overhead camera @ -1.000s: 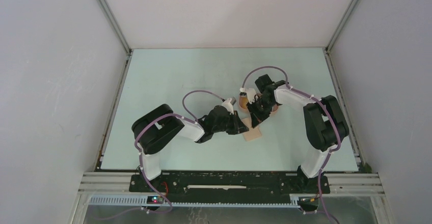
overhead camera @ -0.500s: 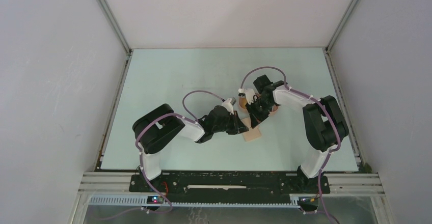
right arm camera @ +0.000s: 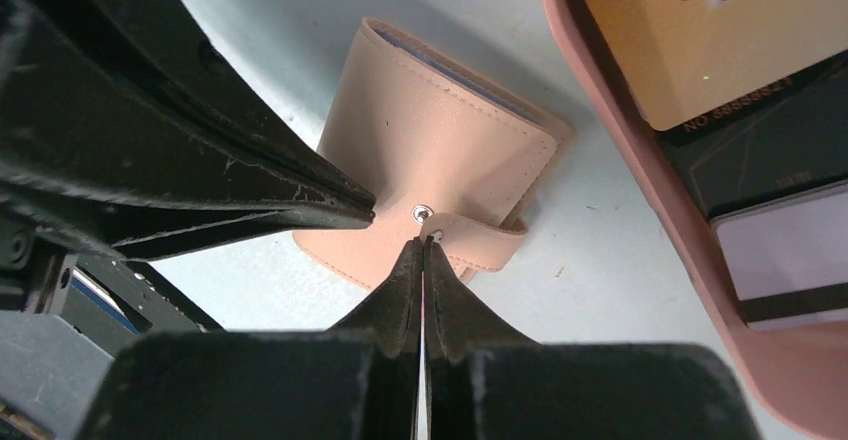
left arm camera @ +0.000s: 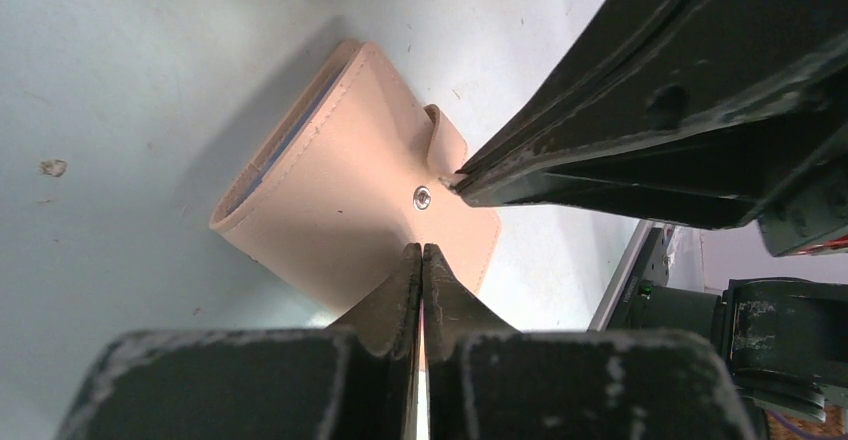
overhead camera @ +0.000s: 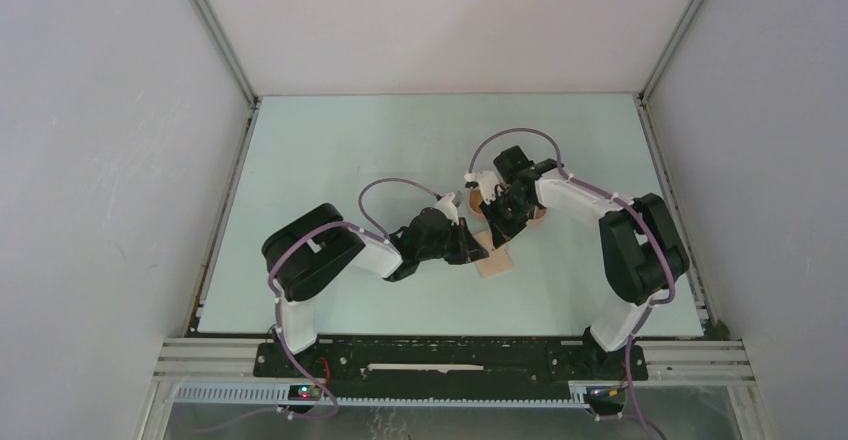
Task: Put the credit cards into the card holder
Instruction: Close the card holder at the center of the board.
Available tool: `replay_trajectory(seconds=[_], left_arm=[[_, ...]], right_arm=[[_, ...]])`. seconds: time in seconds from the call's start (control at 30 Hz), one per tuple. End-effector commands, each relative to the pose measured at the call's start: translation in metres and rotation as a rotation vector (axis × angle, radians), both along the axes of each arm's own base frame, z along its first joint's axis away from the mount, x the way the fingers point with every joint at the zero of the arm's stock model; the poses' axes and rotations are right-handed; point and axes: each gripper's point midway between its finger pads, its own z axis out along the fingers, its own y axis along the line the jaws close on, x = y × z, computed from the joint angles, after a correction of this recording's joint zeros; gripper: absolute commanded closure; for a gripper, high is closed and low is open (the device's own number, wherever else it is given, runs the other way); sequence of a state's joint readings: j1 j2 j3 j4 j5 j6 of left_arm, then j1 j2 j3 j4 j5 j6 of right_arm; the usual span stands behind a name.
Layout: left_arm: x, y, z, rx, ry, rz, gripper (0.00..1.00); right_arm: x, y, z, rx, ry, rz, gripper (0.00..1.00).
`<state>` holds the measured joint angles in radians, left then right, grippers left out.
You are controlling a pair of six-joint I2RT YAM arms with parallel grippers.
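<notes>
card holder (left arm camera: 330,190): tan, nearly square, stitched edge, folded flat on the table (overhead camera: 350,160) — mid-table, just near of the pink tray (right arm camera: 610,150)
snap (left arm camera: 422,197): small metal stud on its face, uncovered
strap (right arm camera: 485,243): curls round from one edge, its end lifted off the stud
open side: a thin blue-grey edge shows inside the fold
right gripper (right arm camera: 424,245): closed, tips pinching the strap end beside the stud
left gripper (left arm camera: 421,252): closed, tips touching the holder's face by the stud; can't tell if anything is between them
right wrist only: credit cards (right arm camera: 770,150) in the tray — yellowish, black, pale with dark stripe, overlapping
top view only: both arms meet over the holder, part of it hidden
</notes>
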<state>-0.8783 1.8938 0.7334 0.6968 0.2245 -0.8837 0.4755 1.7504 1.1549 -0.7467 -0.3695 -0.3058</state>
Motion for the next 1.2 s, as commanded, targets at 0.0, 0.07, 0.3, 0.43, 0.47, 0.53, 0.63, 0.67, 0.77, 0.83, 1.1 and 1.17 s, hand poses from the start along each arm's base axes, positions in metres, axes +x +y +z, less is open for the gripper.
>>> replay_trajectory(seconds=[0.0,0.07,0.3,0.43,0.47,0.53,0.63,0.67,0.77,0.83,1.1,1.17], left_arm=[[-0.001,0.003,-0.006,0.001,0.010,-0.001,0.96],[0.000,0.004,-0.007,0.002,0.011,0.002,0.96],[0.000,0.003,-0.006,0.000,0.011,0.003,0.97],[0.000,0.003,-0.007,0.000,0.013,0.002,0.97],[0.000,0.003,-0.007,-0.001,0.012,0.001,0.97],[0.000,0.003,-0.006,-0.001,0.012,0.001,0.97],[0.000,0.003,-0.006,-0.001,0.012,-0.001,0.97],[0.000,0.003,-0.006,-0.001,0.012,-0.001,0.97],[0.000,0.003,-0.006,-0.002,0.011,-0.001,0.97],[0.000,0.003,-0.006,-0.002,0.012,0.000,0.97],[0.000,0.003,-0.007,-0.001,0.013,0.001,0.97],[0.000,0.004,-0.007,-0.002,0.012,0.001,0.97]], right_arm=[[0.018,0.007,0.028,0.037,-0.120,-0.009,1.00],[0.018,0.008,0.029,0.041,-0.120,-0.009,1.00],[0.011,0.013,0.018,0.029,-0.080,0.014,1.00],[0.008,0.014,0.010,0.003,-0.070,0.027,1.00],[0.009,0.014,0.009,-0.005,-0.074,0.027,1.00],[0.009,0.013,0.006,-0.017,-0.075,0.026,1.00],[0.010,0.011,0.005,-0.032,-0.081,0.026,1.00],[0.010,0.010,0.005,-0.036,-0.081,0.026,1.00],[0.010,0.009,0.004,-0.045,-0.084,0.029,1.00],[0.010,0.009,0.005,-0.045,-0.088,0.034,1.00],[0.004,0.012,0.004,-0.035,-0.067,0.059,1.00],[0.002,0.013,0.003,-0.037,-0.063,0.067,1.00]])
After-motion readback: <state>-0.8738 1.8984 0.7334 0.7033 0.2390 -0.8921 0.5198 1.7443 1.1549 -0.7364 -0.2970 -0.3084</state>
